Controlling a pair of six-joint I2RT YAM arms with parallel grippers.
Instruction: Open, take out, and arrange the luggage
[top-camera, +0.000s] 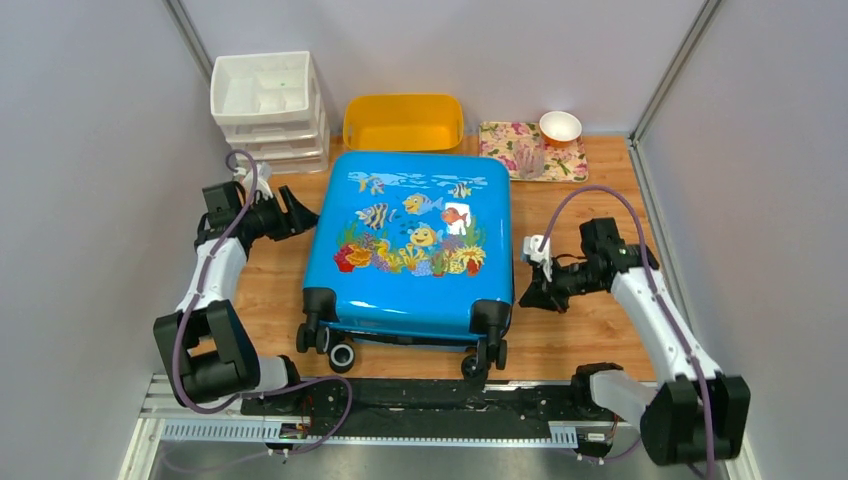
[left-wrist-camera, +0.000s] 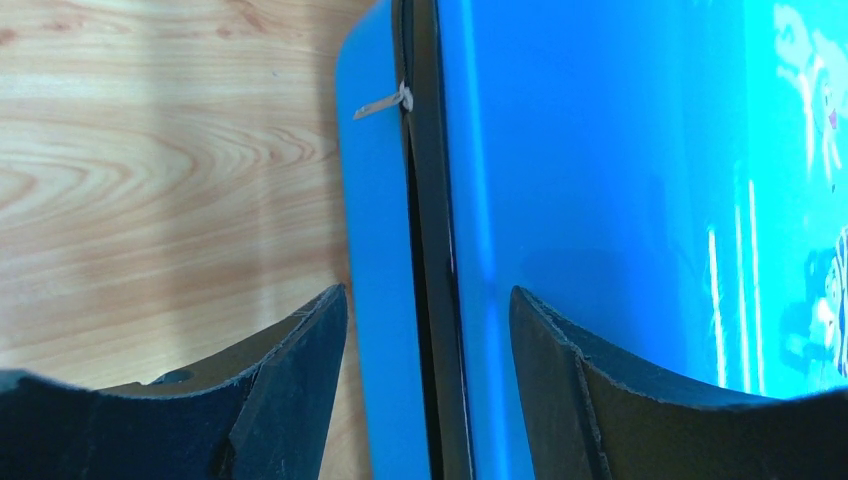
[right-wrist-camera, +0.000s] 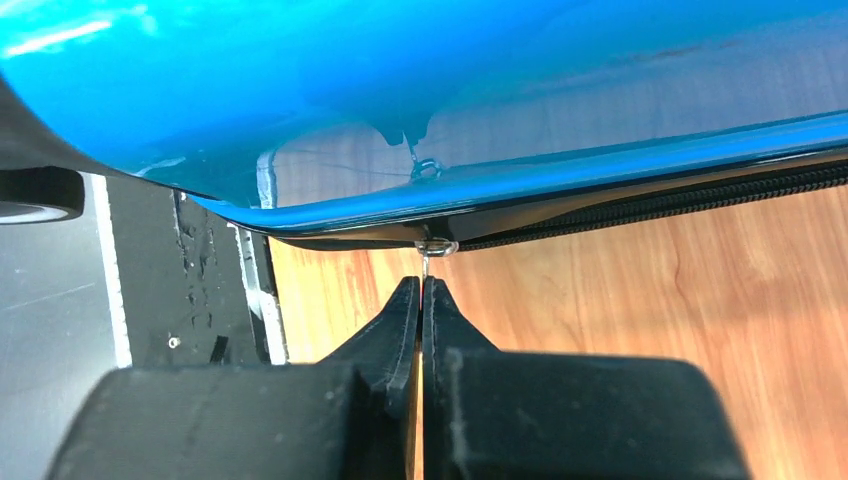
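Top external view: the glossy bright-blue hard-shell suitcase (top-camera: 410, 240) with fish print lies flat, lid up, on the wooden desk (top-camera: 590, 340), wheels toward the arm bases, between both arms. Left wrist view: the left tool (left-wrist-camera: 428, 292) stands apart, the suitcase's black seam showing between its fingers. Right wrist view: the right tool (right-wrist-camera: 422, 283) is pinched together on the thin metal zipper pull (right-wrist-camera: 426, 262) at the suitcase's edge.

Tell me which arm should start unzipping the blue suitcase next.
Right. The right pincer is shut on the zipper pull at the suitcase near right corner, ready to drag. The left pincer is open, straddling the left-side seam and gripping nothing.
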